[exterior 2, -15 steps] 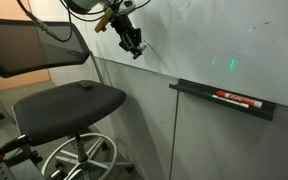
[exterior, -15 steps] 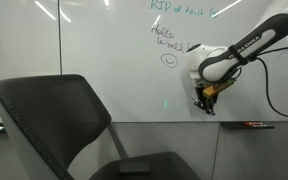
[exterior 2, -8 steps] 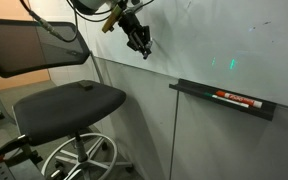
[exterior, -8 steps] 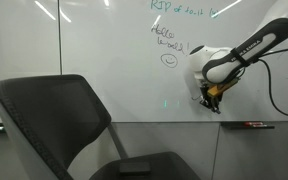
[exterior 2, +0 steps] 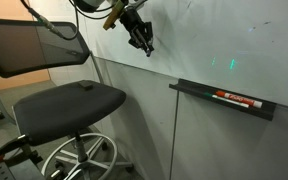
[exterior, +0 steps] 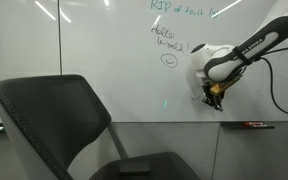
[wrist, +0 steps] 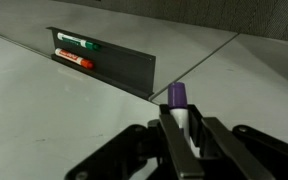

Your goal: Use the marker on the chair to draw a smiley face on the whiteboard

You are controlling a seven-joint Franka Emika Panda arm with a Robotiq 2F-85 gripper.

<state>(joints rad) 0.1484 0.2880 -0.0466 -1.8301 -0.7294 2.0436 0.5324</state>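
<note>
Glossy smooth whiteboard [exterior: 94,50], matt dark chair [exterior: 54,118], dull metal tray [wrist: 114,66]

Item, one arm [exterior: 252,45], white with black joints: it reaches in from the frame edge with the wrist bent downward in both exterior views. Item, my gripper [exterior: 212,98]: it points down, with black fingers [wrist: 216,140] clamped on a purple-capped marker [wrist: 178,97] in the wrist view.

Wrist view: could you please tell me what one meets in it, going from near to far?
Nearest first: the end effector → the purple-capped marker it grips → the marker tray → the orange-red marker → the green marker.
</note>
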